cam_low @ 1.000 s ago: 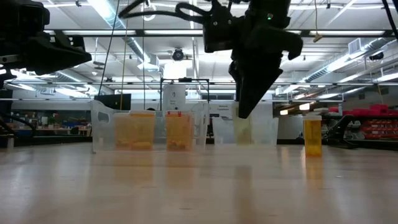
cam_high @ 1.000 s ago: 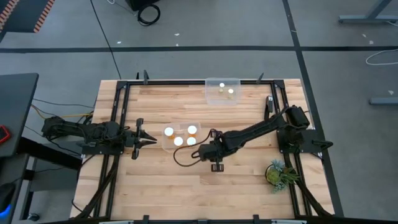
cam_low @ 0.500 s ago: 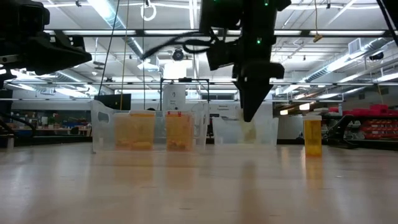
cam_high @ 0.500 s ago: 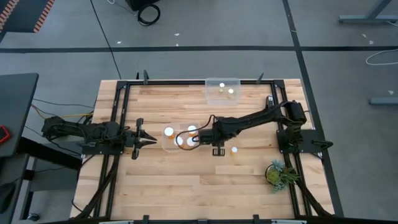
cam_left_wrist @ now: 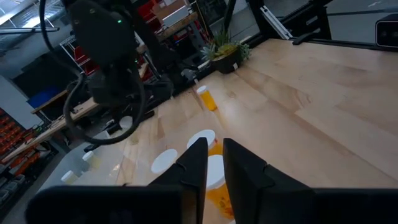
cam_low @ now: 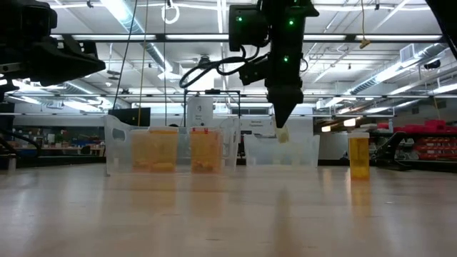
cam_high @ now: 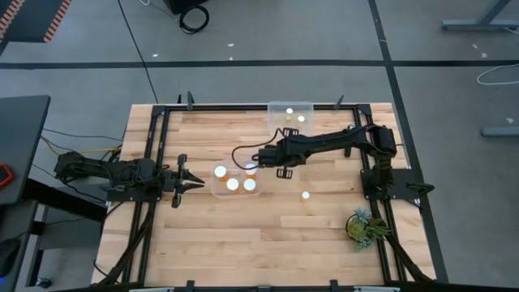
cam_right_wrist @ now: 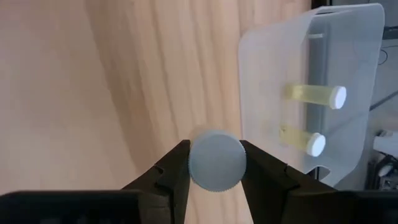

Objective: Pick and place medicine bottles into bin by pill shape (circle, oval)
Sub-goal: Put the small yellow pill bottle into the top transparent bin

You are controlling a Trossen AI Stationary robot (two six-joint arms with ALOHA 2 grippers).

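My right gripper [cam_high: 281, 159] hangs over the table's middle, shut on a small white-capped medicine bottle [cam_right_wrist: 216, 163], which also shows at the fingertips in the low view [cam_low: 283, 135]. Beyond it stands a clear bin [cam_right_wrist: 323, 74] at the far edge with two small bottles [cam_right_wrist: 311, 94] standing in it. A second clear bin [cam_high: 217, 188] holds several larger bottles [cam_high: 233, 185]. One bottle [cam_high: 306, 195] stands alone on the table. My left gripper [cam_high: 191, 185] waits at the table's left, slightly open and empty. My right gripper pinches the small bottle between its two fingers, one on each side of the white cap [cam_right_wrist: 193, 165]. The fingers come from above, pointing down. The bottle sits only at their free ends [cam_low: 283, 135], cap up, lifted clear of the table.
A small green plant [cam_high: 362, 225] stands at the near right corner. A black frame [cam_high: 154, 146] runs around the table's edges. Bare wood lies between the lone bottle and the far bin.
My right gripper has gone toward the table's far edge with the small bottle held clear of the table. The arm has swung off the lone bottle, which now shows on the wood. My left arm has kept still.
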